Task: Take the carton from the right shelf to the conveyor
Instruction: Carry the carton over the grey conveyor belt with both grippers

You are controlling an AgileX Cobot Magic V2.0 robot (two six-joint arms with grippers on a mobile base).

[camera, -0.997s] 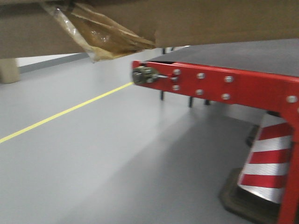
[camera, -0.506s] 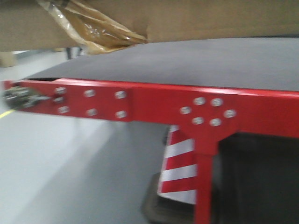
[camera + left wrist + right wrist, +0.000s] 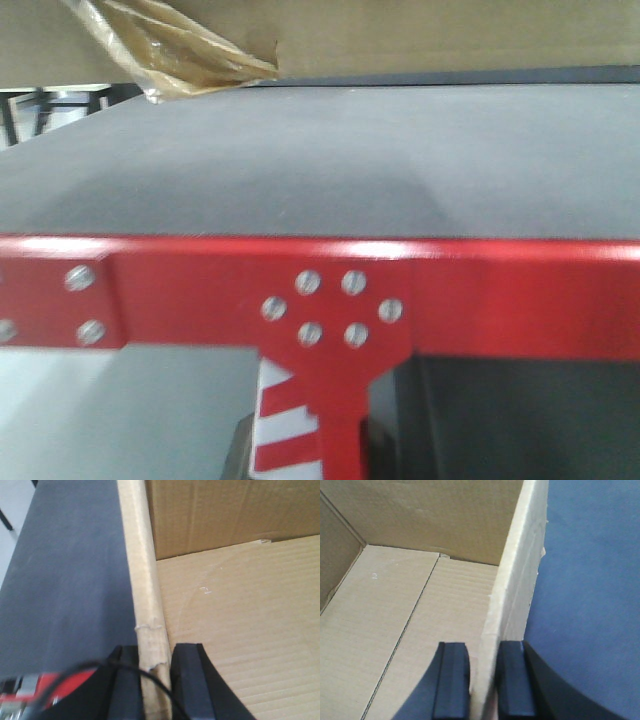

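Front view: sitting low, facing level across the conveyor (image 3: 320,170), close; carton (image 3: 450,35) edging the top. Left wrist view: looking down past left pincer (image 3: 156,652), very near. Right wrist view: likewise past right pincer (image 3: 481,647). All sharing carton, conveyor.

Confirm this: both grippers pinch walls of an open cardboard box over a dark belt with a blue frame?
The frame is red, not blue; the front-facing view shows it. Otherwise right: left gripper and right gripper each pinch a wall of the open carton over the conveyor.
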